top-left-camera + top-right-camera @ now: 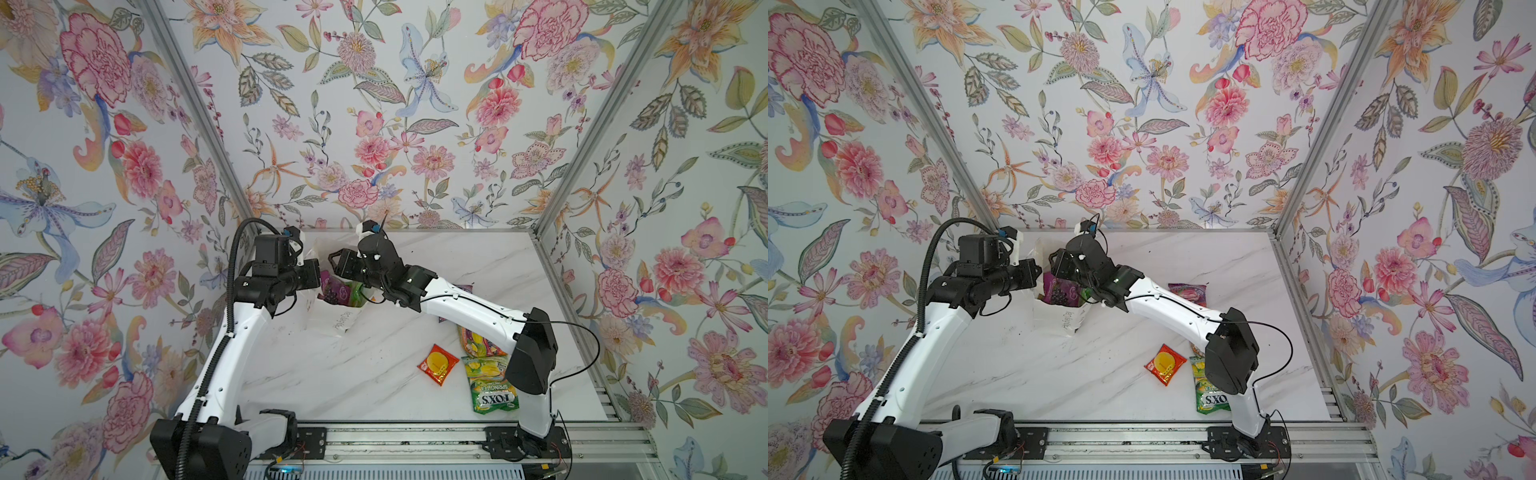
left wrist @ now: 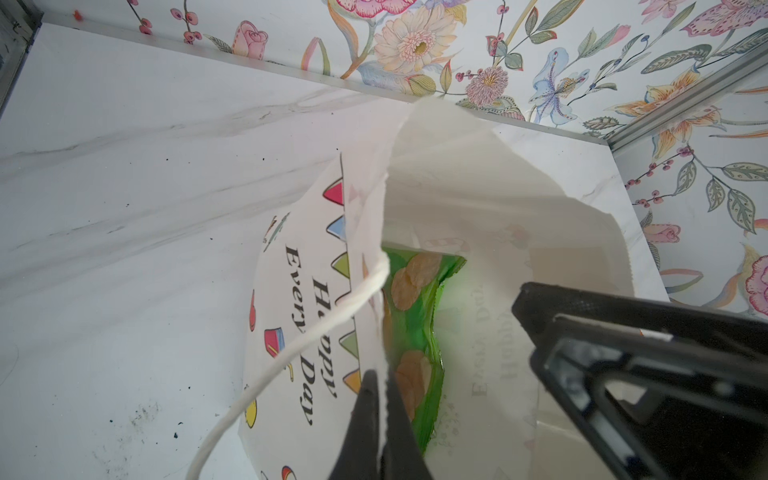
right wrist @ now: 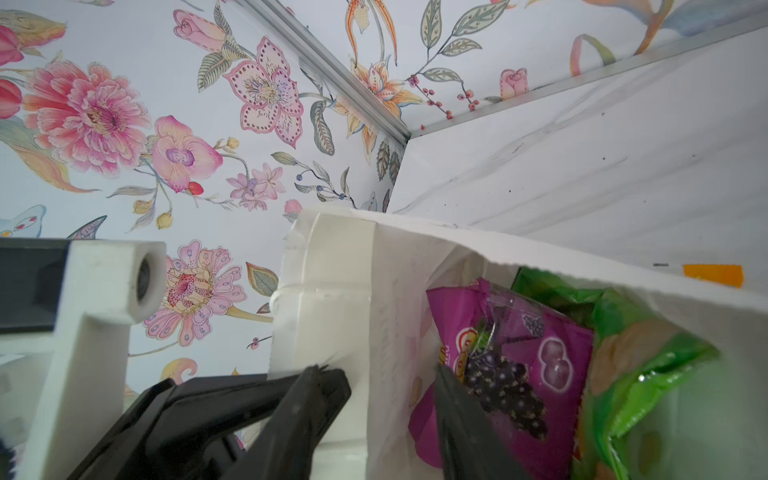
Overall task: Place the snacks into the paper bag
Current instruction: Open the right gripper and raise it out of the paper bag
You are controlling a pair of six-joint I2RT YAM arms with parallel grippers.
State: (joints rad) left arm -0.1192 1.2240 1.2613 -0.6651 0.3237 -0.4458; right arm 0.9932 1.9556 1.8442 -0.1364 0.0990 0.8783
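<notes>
Marble table (image 1: pixel 332 374) bears paper bag (image 3: pixel 390 291), purple grape pack (image 3: pixel 540 357) beside right gripper (image 3: pixel 386 374).

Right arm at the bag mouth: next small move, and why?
Probably lift the right tool straight up, clear of the paper bag. Its jaws stand apart and the purple pack sits inside, ungripped. The left tool pinches the rim open, and the red pack waits on the table.

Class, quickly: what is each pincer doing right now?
Left pincer: shut on the paper bag rim.
Right pincer: open, holding nothing, beside the purple grape pack.
</notes>
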